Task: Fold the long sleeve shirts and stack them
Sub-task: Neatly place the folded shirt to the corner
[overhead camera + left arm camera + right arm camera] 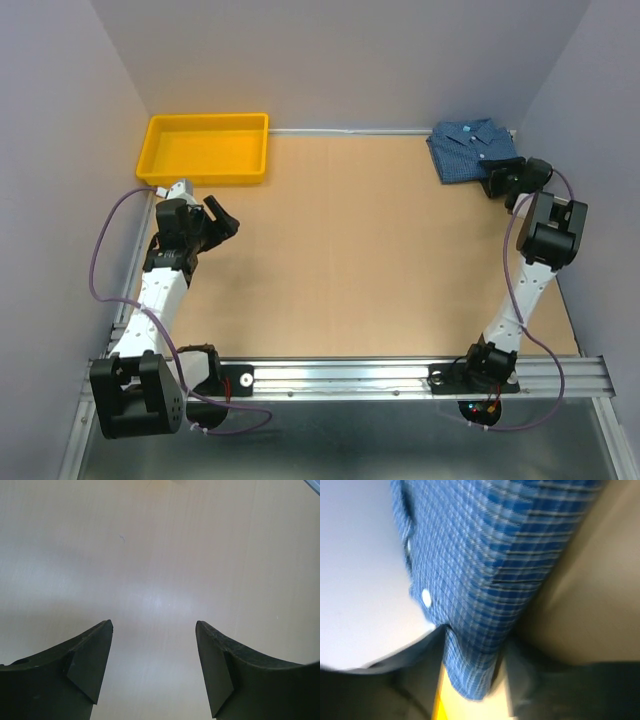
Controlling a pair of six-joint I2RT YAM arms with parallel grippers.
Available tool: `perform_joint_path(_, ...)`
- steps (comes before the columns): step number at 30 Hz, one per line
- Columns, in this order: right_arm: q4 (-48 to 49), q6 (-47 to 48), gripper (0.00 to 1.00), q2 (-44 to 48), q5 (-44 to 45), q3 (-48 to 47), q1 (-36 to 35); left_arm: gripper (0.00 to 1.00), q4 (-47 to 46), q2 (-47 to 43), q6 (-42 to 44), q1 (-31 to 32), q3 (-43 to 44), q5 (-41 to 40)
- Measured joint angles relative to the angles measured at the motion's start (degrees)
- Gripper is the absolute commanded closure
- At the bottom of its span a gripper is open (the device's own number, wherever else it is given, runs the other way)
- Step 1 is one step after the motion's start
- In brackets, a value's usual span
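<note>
The shirt [470,148] is blue with a fine small check. It lies folded into a compact, roughly square bundle at the far right corner of the counter [350,250], close to both walls, with its collar showing on top. From my right wrist the cloth [510,555] fills most of the view. The check is sharp along one folded edge, and a pale button [426,597] sits on the placket.

My right gripper [500,180] is at the bundle's near right edge. A corner of the fabric hangs down between its dark fingers [530,680], but the view is blurred and I cannot tell whether the gripper pinches the cloth or stands loose around it.

My left gripper [154,625] is spread wide and holds nothing. It hovers over bare counter near the left edge [222,215].

The counter is smooth, light tan wood. A yellow tray [208,180] sits at its far left corner, and an aluminium rail [400,375] runs along the near edge where my bases are bolted. Plain pale lilac-grey walls [340,50] close in the far, left and right sides.
</note>
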State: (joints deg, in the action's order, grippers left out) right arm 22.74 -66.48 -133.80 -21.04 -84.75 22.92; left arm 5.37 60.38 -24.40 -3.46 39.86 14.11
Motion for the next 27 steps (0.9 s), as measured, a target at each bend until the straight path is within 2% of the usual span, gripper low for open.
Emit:
perform_joint_path(1, 0.3, 0.6, 0.28, 0.1, -0.6, -0.2, 0.0, 0.22, 0.0, 0.0, 0.0, 0.0, 0.0, 0.1)
perform_joint_path(4, -0.4, 2.3, 0.22, 2.3, -0.9, 0.8, 0.1, 0.22, 0.0, 0.0, 0.0, 0.0, 0.0, 0.5)
perform_joint_path(8, -3.0, 4.0, 0.16, 10.1, -0.3, 9.2, 0.2, 0.21, 0.0, -0.5, 0.0, -0.1, 0.0, 0.5)
perform_joint_path(12, -10.4, 8.1, 0.1, 25.9, 1.4, 18.3, 0.3, 0.19, 0.8, -3.5, 0.3, -0.1, 0.0, 0.4)
perform_joint_path(15, -17.2, 13.1, 0.07, 37.4, 3.4, 18.7, 0.3, 0.17, 3.5, -7.1, 0.6, -0.1, 0.7, 0.2)
perform_joint_path(16, -20.1, 15.2, 0.01, 41.7, 4.4, 18.7, 0.3, 0.14, 4.9, -8.1, 0.7, -0.2, 1.4, 0.1)
perform_joint_path(19, -30.6, 22.3, 0.0, 55.4, 8.2, 17.3, 0.3, 0.06, 11.0, -11.1, 1.7, -0.1, 6.4, -1.2)
perform_joint_path(24, -43.4, 30.3, 0.0, 73.4, 12.8, 13.6, -0.1, 0.04, 20.5, -14.4, 3.6, 0.2, 19.9, -4.5)
perform_joint_path(27, -49.7, 33.4, 0.0, 82.1, 16.9, 11.0, -3.2, 0.03, 23.9, -17.2, 4.3, 1.3, 25.2, -6.4)
